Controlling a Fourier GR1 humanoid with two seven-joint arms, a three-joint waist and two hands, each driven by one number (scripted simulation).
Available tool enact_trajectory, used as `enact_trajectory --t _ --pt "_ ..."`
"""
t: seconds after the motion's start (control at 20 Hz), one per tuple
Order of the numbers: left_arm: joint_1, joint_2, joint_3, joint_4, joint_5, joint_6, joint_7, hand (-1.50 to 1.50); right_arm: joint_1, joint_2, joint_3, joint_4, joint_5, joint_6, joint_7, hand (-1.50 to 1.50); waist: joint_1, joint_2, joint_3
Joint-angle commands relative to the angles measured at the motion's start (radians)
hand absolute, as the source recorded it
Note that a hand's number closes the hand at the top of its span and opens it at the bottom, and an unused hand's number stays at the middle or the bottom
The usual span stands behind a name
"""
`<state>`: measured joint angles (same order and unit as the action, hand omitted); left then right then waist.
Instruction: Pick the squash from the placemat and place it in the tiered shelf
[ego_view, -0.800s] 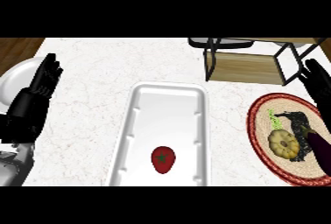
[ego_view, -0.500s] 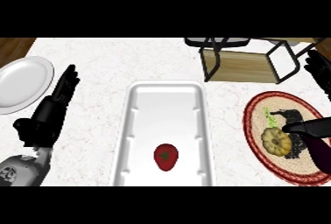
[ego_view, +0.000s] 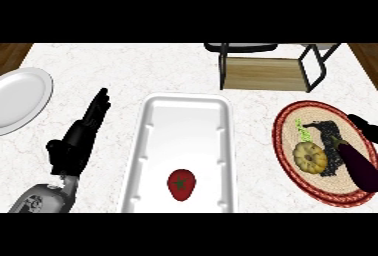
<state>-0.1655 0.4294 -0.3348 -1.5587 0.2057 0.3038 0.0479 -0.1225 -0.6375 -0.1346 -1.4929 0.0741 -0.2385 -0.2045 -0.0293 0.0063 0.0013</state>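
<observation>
One squash (ego_view: 310, 156) lies on the one round placemat (ego_view: 295, 116) at the right of the frame, beside one eggplant (ego_view: 359, 166). One tiered shelf (ego_view: 267, 70) stands at upper right. One tray (ego_view: 184, 112) in the centre holds one red tomato (ego_view: 181, 184). One plate (ego_view: 21, 97) is at upper left. The left robot hand (ego_view: 80, 136) has fingers straight and spread; the right robot hand (ego_view: 359, 121) is mostly cut off, so I cannot tell.

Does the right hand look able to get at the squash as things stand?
Probably yes: the right hand is at the placemat's far edge, the squash lies uncovered close by, and the eggplant sits beside it, not over it.
</observation>
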Motion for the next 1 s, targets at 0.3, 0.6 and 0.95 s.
enact_trajectory --t 0.3,0.6,0.95 --pt "-0.044 -0.076 0.010 0.132 -0.021 -0.053 -0.063 0.00 0.100 -0.057 -0.016 -0.007 -0.040 0.189 -0.179 -1.50 0.022 -0.006 -0.003" --pt "-0.063 -0.053 0.046 0.106 -0.014 -0.076 -0.019 0.00 0.232 -0.144 0.046 -0.225 0.141 0.182 -0.019 -1.50 0.015 -0.009 -0.003" --pt "-0.026 -0.085 0.029 0.110 -0.050 -0.051 -0.036 0.00 0.267 -0.256 0.130 -0.508 0.303 0.295 0.374 -1.50 0.016 -0.012 -0.005"
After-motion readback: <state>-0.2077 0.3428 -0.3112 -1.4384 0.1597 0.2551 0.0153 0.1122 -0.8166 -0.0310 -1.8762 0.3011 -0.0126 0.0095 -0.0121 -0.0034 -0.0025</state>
